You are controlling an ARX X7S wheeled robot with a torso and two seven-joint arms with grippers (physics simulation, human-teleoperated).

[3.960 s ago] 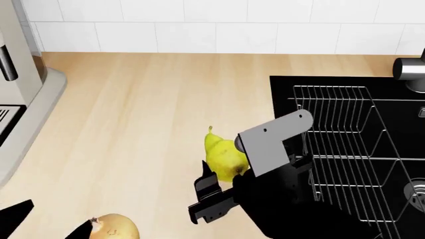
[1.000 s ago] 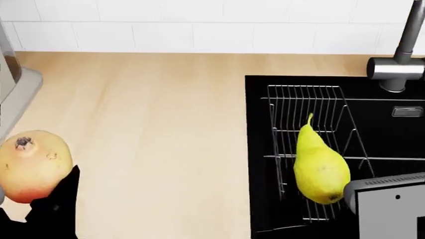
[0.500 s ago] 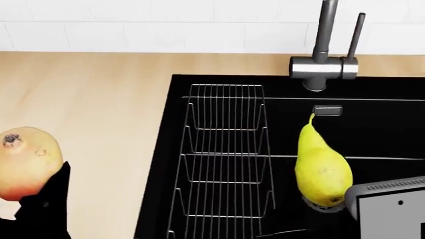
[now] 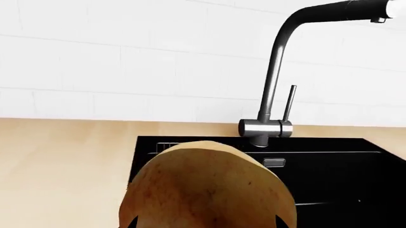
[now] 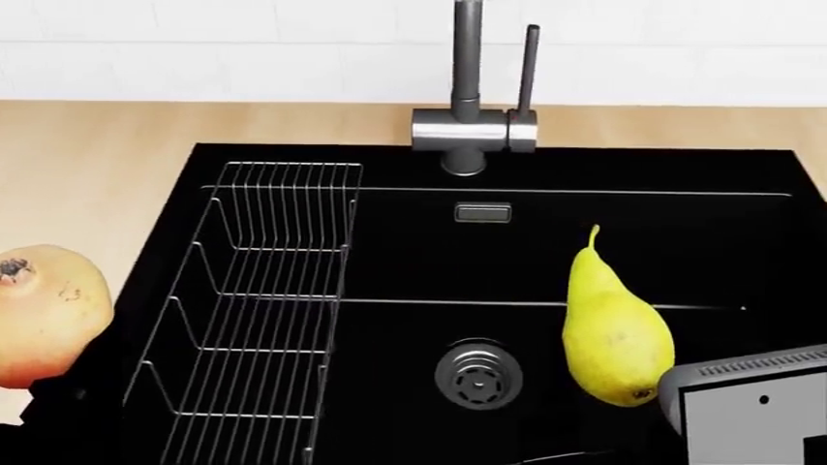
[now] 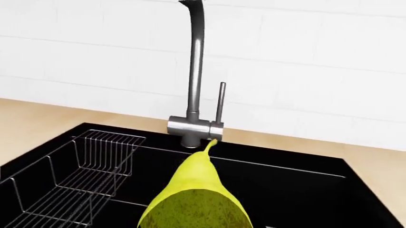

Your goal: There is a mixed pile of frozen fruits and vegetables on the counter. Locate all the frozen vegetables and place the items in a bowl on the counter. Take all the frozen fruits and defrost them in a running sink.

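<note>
A yellow-green pear (image 5: 615,331) hangs over the black sink (image 5: 672,242), to the right of the steel drain (image 5: 478,376), stem pointing at the back wall. My right gripper is shut on its base; only the gripper's grey mount (image 5: 756,412) shows. In the right wrist view the pear (image 6: 195,202) hides the fingers. At the head view's left edge the tan round fruit (image 5: 45,315) is held above the counter (image 5: 91,155) beside the sink. My left gripper (image 4: 206,222) is shut on that fruit (image 4: 209,185), black fingertips (image 4: 131,221) at its sides. The vegetables and the bowl are out of view.
A wire basket rack (image 5: 259,310) fills the sink's left part. The tall tap (image 5: 466,126) with its lever stands at the back rim, its spout (image 4: 336,12) arching high over the basin. White tiled wall (image 5: 259,48) lies behind the counter.
The view has swung right, so the sink now fills the picture. The pear has gone from over the rack to over the open basin by the drain. Both fruits stay gripped.
</note>
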